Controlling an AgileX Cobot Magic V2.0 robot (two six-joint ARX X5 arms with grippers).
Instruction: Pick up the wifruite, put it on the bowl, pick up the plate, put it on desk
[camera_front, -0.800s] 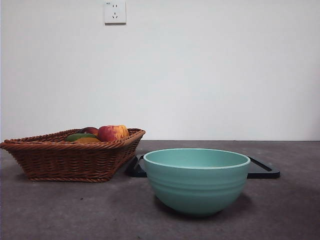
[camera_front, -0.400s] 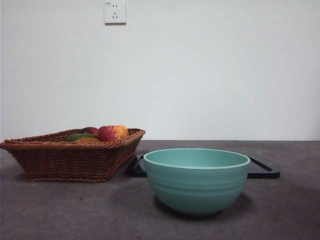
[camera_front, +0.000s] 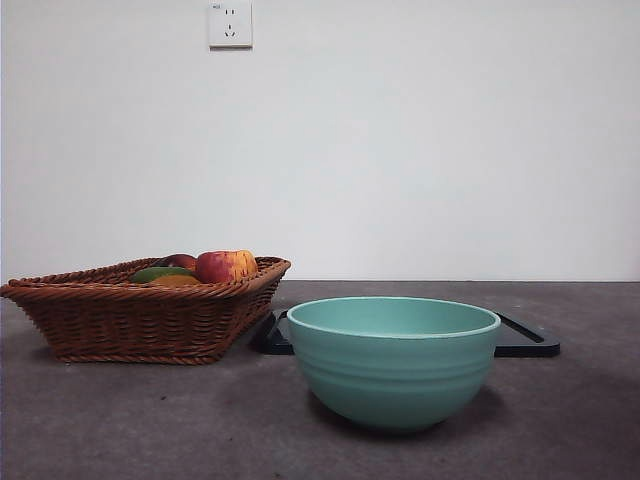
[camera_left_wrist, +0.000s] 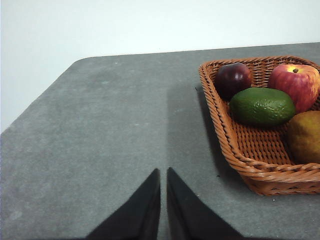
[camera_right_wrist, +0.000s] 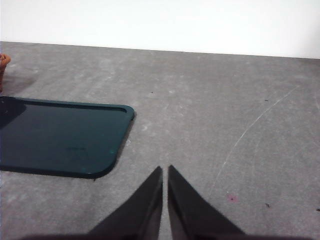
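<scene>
Left gripper (camera_left_wrist: 163, 172): jaws closed on nothing, over bare desk (camera_left_wrist: 110, 130) beside the basket (camera_left_wrist: 227, 135); seen only by its wrist camera
Right gripper (camera_right_wrist: 165, 170): jaws pressed together, empty, near the tray (camera_right_wrist: 60, 135) corner
Fruit: avocado (camera_left_wrist: 262, 106) lies lengthwise across the basket, between plum (camera_left_wrist: 232, 79), apple (camera_left_wrist: 295, 82) and a brownish fruit (camera_left_wrist: 304, 136)
Bowl (camera_front: 393, 362): upright on the desk, in front of the tray; front view only

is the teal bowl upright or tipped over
Upright: the round teal-green ceramic bowl stands on its narrow foot on the dark grey tabletop, rim level and opening upward.
</scene>
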